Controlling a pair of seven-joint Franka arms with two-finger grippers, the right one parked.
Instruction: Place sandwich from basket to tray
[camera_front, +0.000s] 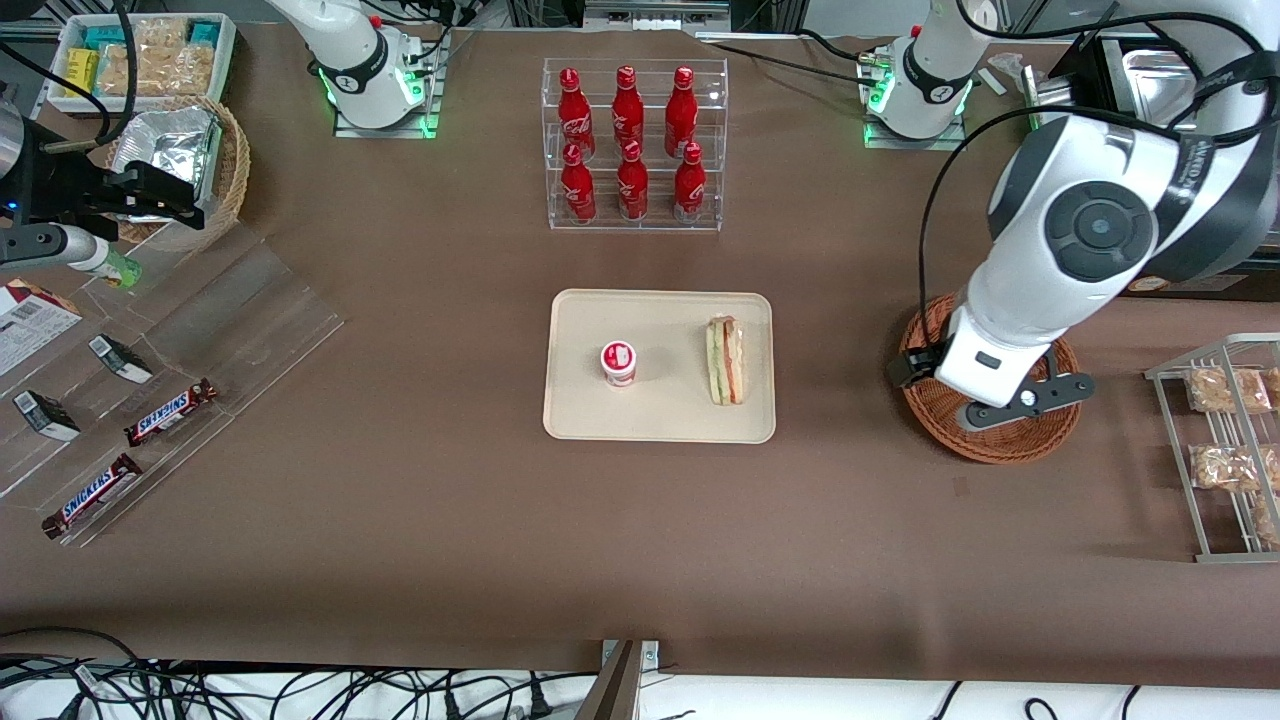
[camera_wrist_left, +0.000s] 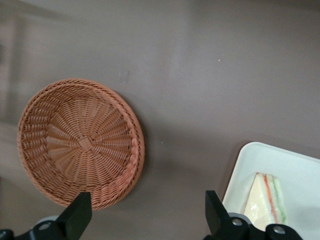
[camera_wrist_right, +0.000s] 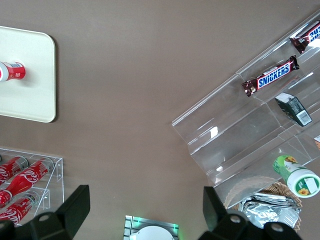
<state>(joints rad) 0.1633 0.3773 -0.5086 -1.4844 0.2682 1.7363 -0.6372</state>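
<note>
Sandwich (camera_front: 726, 360) sits on tray (camera_front: 590, 415), well apart from the jaws: triangular wedge, pale bread, red and green filling stripes. Tray is flat beige plastic, rounded corners, low rim; a small red cup with a white lid (camera_front: 619, 362) stands on it beside the sandwich. Basket (camera_wrist_left: 82, 142) is round, shallow, reddish-brown wicker with a spiral weave, nothing in it. Gripper (camera_wrist_left: 145, 215) hangs over the basket, jaws spread wide and holding nothing, pointing down at the brown desk (camera_front: 400, 520). White arm (camera_front: 1060, 270) is bent over the basket, covering part of its rim.
</note>
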